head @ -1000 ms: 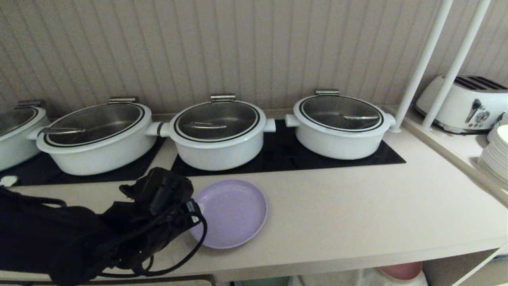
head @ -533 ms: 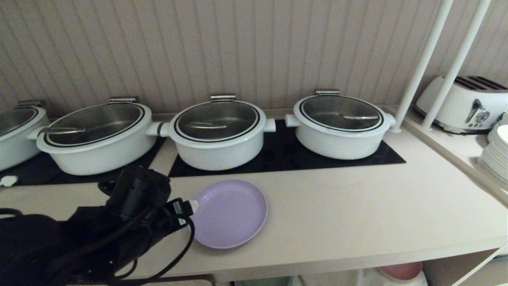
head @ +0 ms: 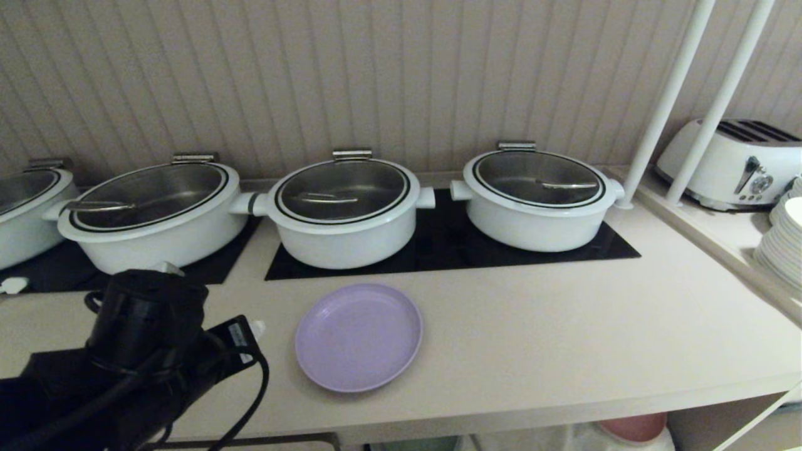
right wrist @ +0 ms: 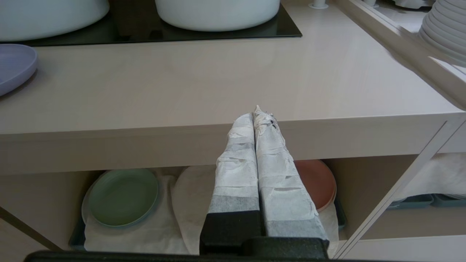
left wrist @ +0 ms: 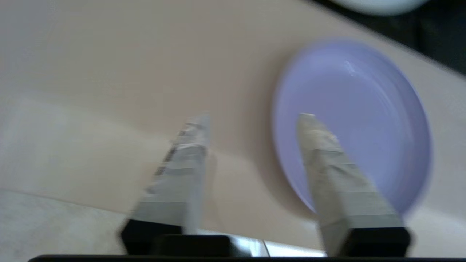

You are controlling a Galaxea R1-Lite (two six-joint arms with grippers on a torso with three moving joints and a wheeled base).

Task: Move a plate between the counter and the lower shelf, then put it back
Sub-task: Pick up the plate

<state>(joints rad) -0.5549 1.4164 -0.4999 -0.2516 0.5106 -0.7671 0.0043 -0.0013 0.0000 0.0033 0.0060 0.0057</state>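
Observation:
The lavender plate point(head: 358, 337) lies flat on the beige counter point(head: 564, 338), in front of the middle white pot. My left arm point(head: 144, 319) is low at the left, clear of the plate's left rim. In the left wrist view my left gripper point(left wrist: 252, 116) is open over bare counter with nothing between its fingers, and the plate point(left wrist: 364, 120) lies behind one finger. My right gripper point(right wrist: 257, 111) is shut and empty in front of the counter's front edge. Below that edge is the lower shelf point(right wrist: 182, 203), draped with white cloth. The plate's edge point(right wrist: 14, 65) shows on the counter there too.
Several white lidded pots point(head: 344, 213) stand on black hob panels point(head: 451, 250) behind the plate. A green plate point(right wrist: 123, 196) and a pink-red plate point(right wrist: 316, 182) lie on the shelf. A toaster point(head: 733, 163), stacked white plates point(head: 783, 244) and two white poles point(head: 664, 106) are at the right.
My left arm has drawn back to the left, from the plate's left rim to well clear of it. The plate has stayed in place on the counter.

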